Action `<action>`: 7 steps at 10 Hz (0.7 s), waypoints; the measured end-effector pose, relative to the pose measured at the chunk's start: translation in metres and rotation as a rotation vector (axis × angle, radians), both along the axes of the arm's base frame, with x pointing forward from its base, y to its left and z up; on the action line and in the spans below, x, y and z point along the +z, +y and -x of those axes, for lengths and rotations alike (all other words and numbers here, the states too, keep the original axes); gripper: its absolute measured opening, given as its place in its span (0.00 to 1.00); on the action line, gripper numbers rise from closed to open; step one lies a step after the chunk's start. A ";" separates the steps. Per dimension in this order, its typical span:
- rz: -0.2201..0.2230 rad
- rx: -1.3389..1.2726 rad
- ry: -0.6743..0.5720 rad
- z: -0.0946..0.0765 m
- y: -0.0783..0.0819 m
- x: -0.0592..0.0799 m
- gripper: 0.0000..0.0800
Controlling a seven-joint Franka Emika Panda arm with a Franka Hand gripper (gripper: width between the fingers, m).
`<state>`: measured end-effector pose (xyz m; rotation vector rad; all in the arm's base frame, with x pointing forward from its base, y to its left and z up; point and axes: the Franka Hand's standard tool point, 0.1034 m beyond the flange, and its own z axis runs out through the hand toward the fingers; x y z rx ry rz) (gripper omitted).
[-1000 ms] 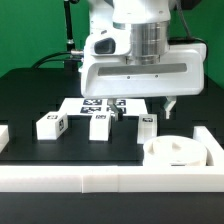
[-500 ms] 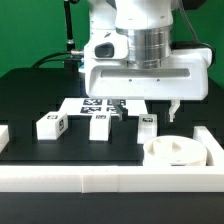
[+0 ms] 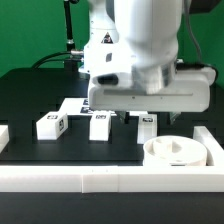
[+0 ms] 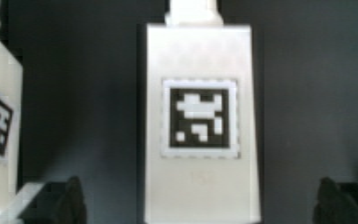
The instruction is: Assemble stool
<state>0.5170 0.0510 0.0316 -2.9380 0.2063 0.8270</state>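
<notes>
Since none of the three legs (image 3: 98, 124) was seated in the round seat (image 3: 172, 150), the stool was judged to be at its first step, the picking up of a leg. The seat lay flat in the corner of the white rails (image 3: 100, 180), at the exterior view's right. The legs lay loose in a row on the bench (image 3: 25, 90), just beyond the seat and apart from one another. One leg (image 4: 202, 60) was centred in the wrist view, straddled by the pincer (image 4: 202, 205), which was spread wide with a fingertip (image 4: 59, 200) at either side, clear of the leg and holding nothing. A descent and a closing across the leg's narrow width were judged to be called for next. No word or brand could be read. Only a square black-and-white tag (image 4: 202, 118) was carried by that leg, and similar tags by the marker board (image 3: 78, 103).
</notes>
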 end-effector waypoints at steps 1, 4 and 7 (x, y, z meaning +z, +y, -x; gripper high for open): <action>-0.011 0.008 0.096 0.000 0.000 -0.004 0.81; -0.043 0.036 0.402 0.011 0.000 -0.009 0.81; -0.053 0.050 0.468 0.008 0.003 -0.019 0.81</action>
